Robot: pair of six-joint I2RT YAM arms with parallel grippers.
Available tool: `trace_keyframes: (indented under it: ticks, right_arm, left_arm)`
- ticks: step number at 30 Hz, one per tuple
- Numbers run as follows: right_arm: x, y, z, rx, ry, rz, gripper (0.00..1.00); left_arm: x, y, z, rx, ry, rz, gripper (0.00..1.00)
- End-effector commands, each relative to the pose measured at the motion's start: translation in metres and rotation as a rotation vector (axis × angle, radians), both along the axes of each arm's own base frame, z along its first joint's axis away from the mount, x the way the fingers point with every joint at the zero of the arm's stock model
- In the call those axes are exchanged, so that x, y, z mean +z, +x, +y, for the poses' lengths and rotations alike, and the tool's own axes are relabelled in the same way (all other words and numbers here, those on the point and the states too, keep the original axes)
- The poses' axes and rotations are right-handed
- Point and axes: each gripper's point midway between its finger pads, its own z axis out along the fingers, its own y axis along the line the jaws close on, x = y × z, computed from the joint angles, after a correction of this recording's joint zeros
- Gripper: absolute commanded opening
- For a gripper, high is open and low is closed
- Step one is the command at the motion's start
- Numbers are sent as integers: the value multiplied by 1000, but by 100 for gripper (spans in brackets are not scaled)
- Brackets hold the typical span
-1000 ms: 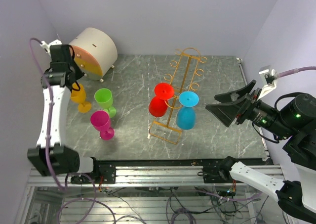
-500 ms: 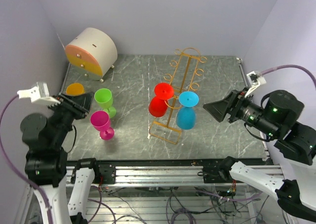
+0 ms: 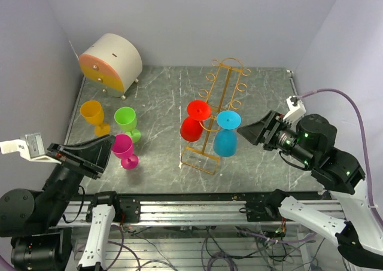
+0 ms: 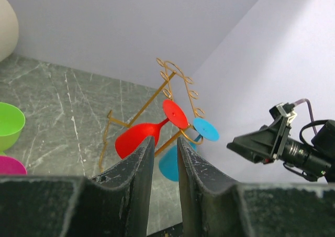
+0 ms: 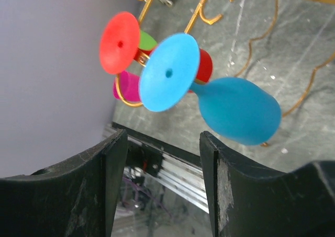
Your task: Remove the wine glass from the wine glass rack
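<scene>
The golden wire wine glass rack point(image 3: 222, 85) stands tilted at the table's middle. A red wine glass point(image 3: 192, 128) hangs on its left side and a blue wine glass point(image 3: 225, 142) on its right, feet up. My right gripper point(image 3: 242, 131) hovers open just right of the blue glass. In the right wrist view the blue glass point(image 5: 238, 111) and its foot lie beyond the gripper point(image 5: 163, 136), with nothing between the fingers. My left gripper point(image 3: 109, 146) hangs over the front left, jaws a narrow gap apart and empty, and looks toward the rack point(image 4: 175, 75) from afar.
Orange point(image 3: 94, 116), green point(image 3: 126, 121) and pink point(image 3: 122, 148) glasses stand upright on the left of the marble table point(image 3: 161, 97). A round cream drawer box point(image 3: 112, 60) sits at the back left. Lilac walls close in on three sides.
My left arm has drawn back from the orange glass at the back left to the front left, leaving that glass standing. My right gripper has moved left toward the blue glass, its jaws narrowing.
</scene>
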Motion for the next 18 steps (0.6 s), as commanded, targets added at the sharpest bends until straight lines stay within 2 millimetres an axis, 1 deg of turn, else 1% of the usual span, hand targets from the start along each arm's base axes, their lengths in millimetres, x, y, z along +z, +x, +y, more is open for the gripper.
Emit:
trace_keyframes:
  ticks: [1, 5, 8, 13, 18]
  right_arm:
    - [28, 12, 3, -64, 120, -53, 56]
    - [21, 20, 7, -83, 118, -26, 53]
    - [12, 27, 7, -117, 101, -1, 51]
    - [7, 35, 4, -160, 96, 3, 48]
    - [3, 40, 10, -159, 98, 8, 42]
  left_arm:
    - [-19, -11, -9, -59, 15, 63, 35]
    - [-26, -13, -7, -45, 1, 70, 35]
    - [-30, -14, -8, -47, 0, 71, 35]
    - [-39, -14, -8, -50, 12, 91, 35]
    - [-43, -15, -7, -45, 25, 102, 35]
